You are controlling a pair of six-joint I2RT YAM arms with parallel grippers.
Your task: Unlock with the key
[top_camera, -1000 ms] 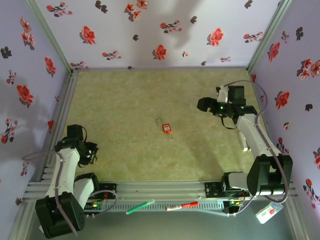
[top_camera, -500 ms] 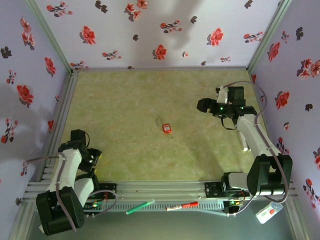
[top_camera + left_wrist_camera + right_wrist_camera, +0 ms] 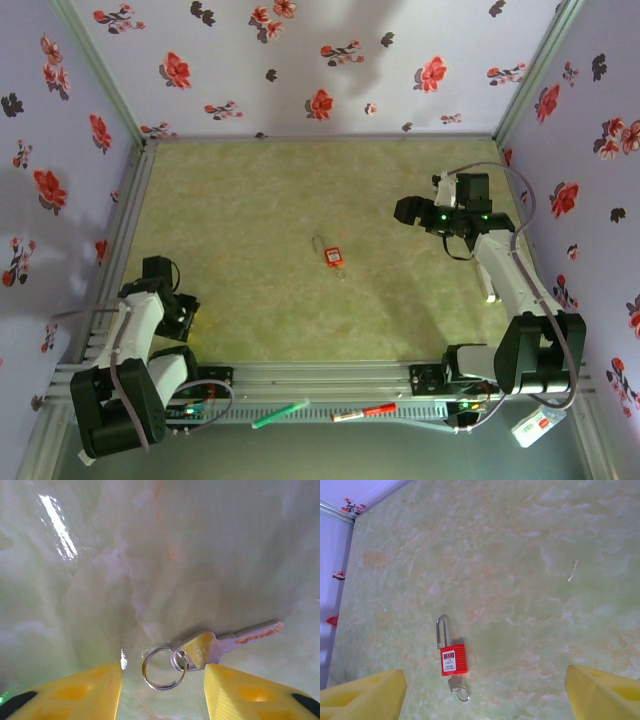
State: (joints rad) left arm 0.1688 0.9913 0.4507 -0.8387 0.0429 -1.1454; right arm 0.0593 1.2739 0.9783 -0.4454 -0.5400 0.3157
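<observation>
Barely started tbh: left gripper apart over key, no grip yet; right gripper wide open, lock untouched.

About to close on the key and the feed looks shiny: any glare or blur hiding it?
Left wrist: a glare streak on the table upper left, clear of the key, which is sharp; the yellow fingers are soft. Right wrist: even light, padlock crisp. Top external: even light, but the padlock is too small for detail.
</observation>
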